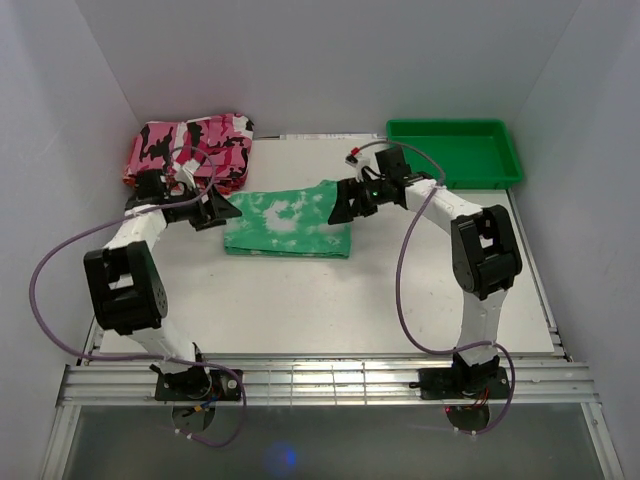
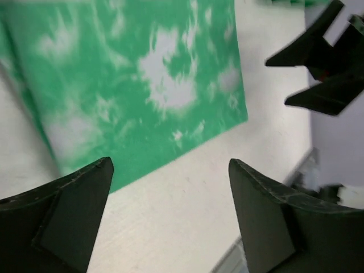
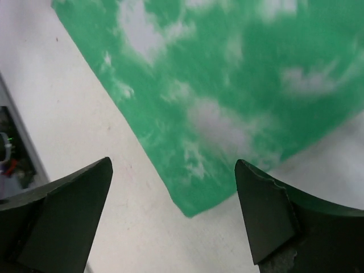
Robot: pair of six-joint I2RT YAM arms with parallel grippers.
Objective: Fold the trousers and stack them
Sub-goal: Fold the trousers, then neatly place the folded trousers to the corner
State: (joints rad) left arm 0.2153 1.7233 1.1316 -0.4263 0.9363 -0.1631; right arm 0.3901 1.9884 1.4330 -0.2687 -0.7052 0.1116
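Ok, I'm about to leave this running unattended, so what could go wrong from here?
Both pairs of jaws stand open and empty beside the folded green tie-dye cloth trousers; pinching a thin flat edge may lift only the top layer and spoil the fold.
The folded pink, black and white camouflage cloth lies close by the left arm, which might nudge it.

Bare table [image 1: 330,300] in lower centre of frame: wide pass, nothing in the way. Mid-frame, trousers [image 1: 288,223] fill the gap btwn my left pincer [image 1: 224,211] & right pincer [image 1: 338,205]. Camo cloth [image 1: 190,148] blocks upper left, green tray [image 1: 455,152] upper right.
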